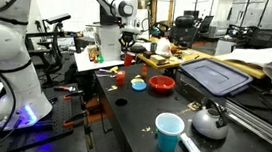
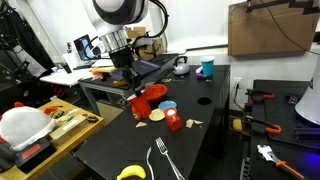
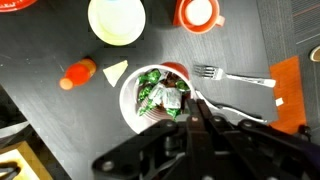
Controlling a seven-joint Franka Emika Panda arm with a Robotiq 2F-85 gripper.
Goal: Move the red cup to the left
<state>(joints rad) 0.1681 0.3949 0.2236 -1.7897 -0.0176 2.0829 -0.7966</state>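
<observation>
The fingers (image 3: 205, 126) showed in the wrist view only as a dark, blurred mass coming in from the bottom edge, so I could not tell how far apart they stood. A red cup was held between them. Directly beneath them was this cup of green-wrapped sweets (image 3: 160, 95), with a fork (image 3: 228, 76) just beside it. In an exterior view the fingers (image 2: 128, 82) hung above the worktop (image 2: 215, 130), close beside the red bowl (image 2: 150, 98) and gripping the cup.

Another red cup (image 2: 173, 121) stood upright on the worktop near the red bowl, on the bowl's camera-ward side and apart from the fingers. A blue disc (image 2: 167, 106) and a cream disc (image 2: 157, 115) lay between the cup and the bowl. The blue cup (image 2: 207, 67) and the steel kettle (image 2: 180, 65) stood well apart from the red bowl, at the far end of the worktop.

By my reading the task was in its carrying step, with the cup of sweets grasped and lifted. The next move called for keeping the fingers closed firmly on it, clear of the two discs. It could then be taken leftward.
</observation>
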